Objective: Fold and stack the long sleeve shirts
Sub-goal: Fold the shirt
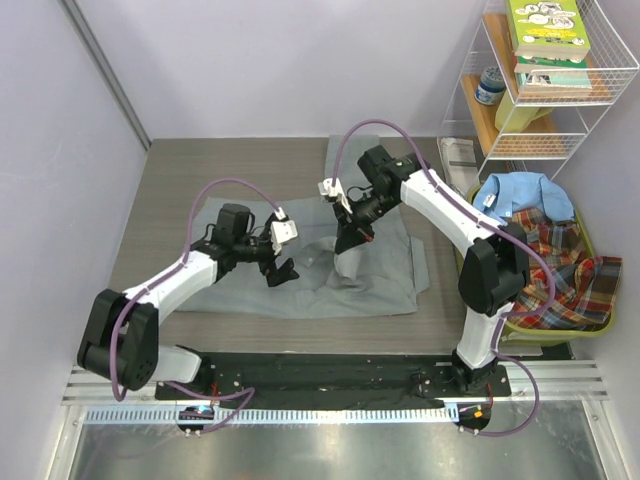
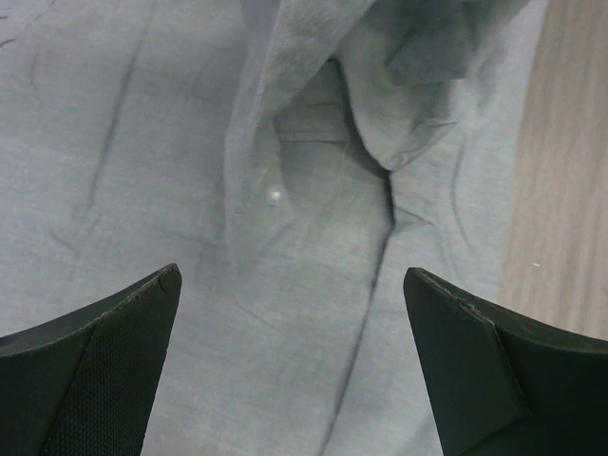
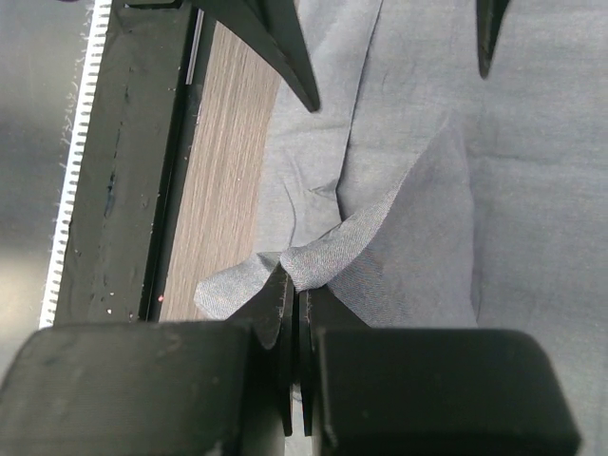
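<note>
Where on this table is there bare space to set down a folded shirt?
Roomiest: the far-left corner of the table, bordered by the left wall and the grey shirt. A narrow bare strip runs between the shirt's near edge and the base rail. Crowded on the right: the full basket and a booklet.

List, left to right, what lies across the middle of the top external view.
Open left claw → shut right claw, pinching up a fold of the plain grey cloth shirt → light blue collared shirt. The red-green plaid shirt overlaps the blue one, so it is left out.
</note>
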Robot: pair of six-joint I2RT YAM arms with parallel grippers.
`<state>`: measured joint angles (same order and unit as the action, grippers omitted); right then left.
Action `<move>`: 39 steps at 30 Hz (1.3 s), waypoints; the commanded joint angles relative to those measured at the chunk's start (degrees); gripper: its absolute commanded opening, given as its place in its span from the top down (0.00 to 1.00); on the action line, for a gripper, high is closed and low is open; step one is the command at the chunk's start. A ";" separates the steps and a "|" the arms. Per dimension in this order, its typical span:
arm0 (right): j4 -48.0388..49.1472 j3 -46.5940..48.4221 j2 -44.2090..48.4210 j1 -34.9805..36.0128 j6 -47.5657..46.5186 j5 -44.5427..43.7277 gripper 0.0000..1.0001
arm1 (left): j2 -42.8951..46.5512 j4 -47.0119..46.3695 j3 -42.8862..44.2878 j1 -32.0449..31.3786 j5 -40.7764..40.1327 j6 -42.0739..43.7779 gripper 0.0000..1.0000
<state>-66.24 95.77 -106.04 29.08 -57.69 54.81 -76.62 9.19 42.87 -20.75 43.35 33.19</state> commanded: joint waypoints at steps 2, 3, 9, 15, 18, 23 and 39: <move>1.64 0.39 5.40 0.19 -1.90 1.62 0.99 | -3.00 -13.03 0.37 -2.80 -6.59 -1.54 0.00; 1.81 0.30 5.58 0.10 -1.81 1.53 0.99 | -3.62 -14.10 0.54 -3.50 -7.66 -2.33 0.00; 3.13 -2.07 7.25 0.36 -1.46 0.83 0.99 | -8.72 -15.52 3.97 -5.17 -10.05 -6.82 0.12; 5.68 -4.18 8.92 0.36 0.64 -0.66 0.99 | -10.39 -11.41 6.78 -5.97 -4.50 -7.70 0.60; 8.05 -5.41 9.62 0.27 2.58 -1.98 0.97 | -9.52 -4.21 10.38 -5.79 -7.74 -6.48 1.00; 19.81 -9.89 11.99 -1.13 13.55 -7.07 0.89 | -4.69 15.65 19.69 -3.94 -13.80 -2.79 1.00; 49.33 -17.97 19.55 -3.16 38.77 -6.37 0.00 | -18.28 61.99 55.38 -7.64 -19.98 2.77 1.00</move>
<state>-31.73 81.12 -89.84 24.10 -31.03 47.70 -90.32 60.49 93.73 -27.88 23.11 37.93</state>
